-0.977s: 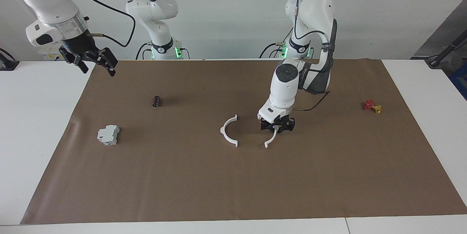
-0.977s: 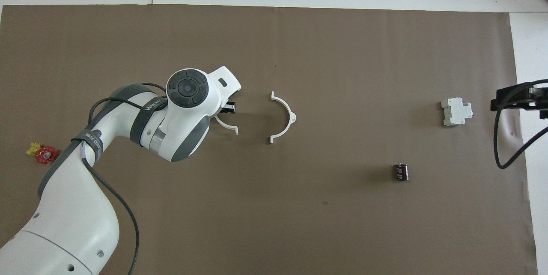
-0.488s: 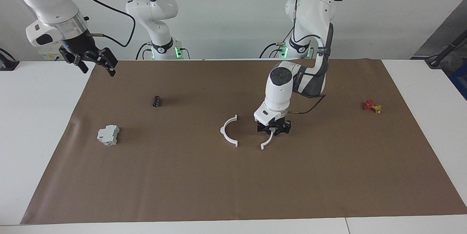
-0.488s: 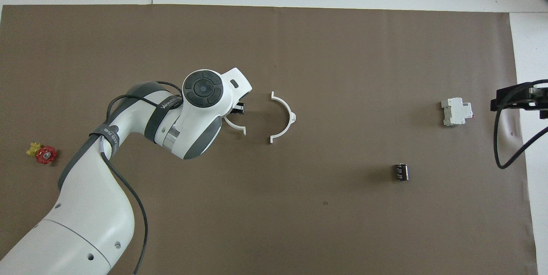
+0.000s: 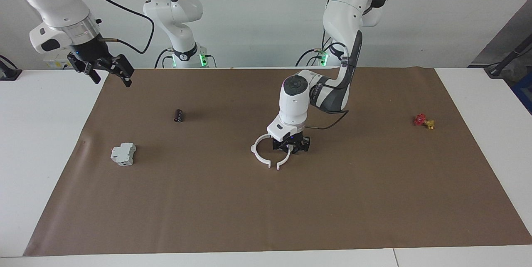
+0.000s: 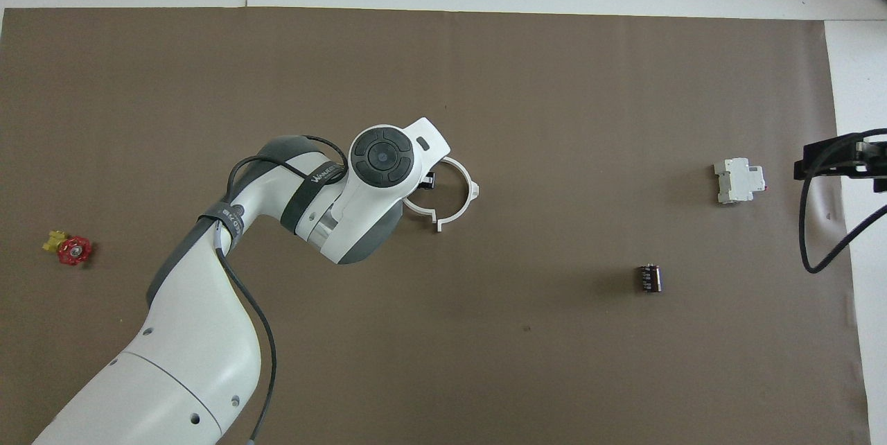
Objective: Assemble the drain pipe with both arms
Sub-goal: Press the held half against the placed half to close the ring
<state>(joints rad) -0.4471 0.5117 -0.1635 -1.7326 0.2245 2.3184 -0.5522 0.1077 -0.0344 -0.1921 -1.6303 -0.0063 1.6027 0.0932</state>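
We see no container on the table (image 5: 41, 142); all things lie directly on the brown paper sheet (image 5: 266, 217) which covers its middle.

The drain pipe is here in two white half-rings. One half-ring (image 5: 258, 154) (image 6: 463, 199) lies flat on the sheet near the middle of the table. The other half-ring (image 5: 285, 159) (image 6: 416, 209) is in the left claw (image 5: 291, 145) (image 6: 427, 181), which is closed on it down at the sheet. This held half-ring lies on the side toward the left arm's end of the table. The open sides of the two halves face each other, so together they draw almost a full ring. At the ends farther from the robots the tabs are just beside each other, with a small gap which we can see only in the facing view. At the ends nearer to the robots the overhead view shows the tabs close beside each other, but we cannot tell if they touch.

The left arm (image 5: 332, 88) (image 6: 208, 306) reaches from its base to the middle of the table, with the elbow bent and the wrist pointing straight down.

The right arm (image 5: 62, 5) waits. The right claw (image 5: 109, 69) (image 6: 842, 157) hangs in the air over the edge of the sheet at the right arm's end of the table, with its fingers spread and nothing between them.

Toward that end lie a grey-white boxy block (image 5: 123, 154) (image 6: 739, 180) and a small dark cylinder (image 5: 178, 115) (image 6: 649, 278); the cylinder is nearer to the robots than the block. A small red and yellow part (image 5: 424, 121) (image 6: 67, 248) lies toward the left arm's end of the table.
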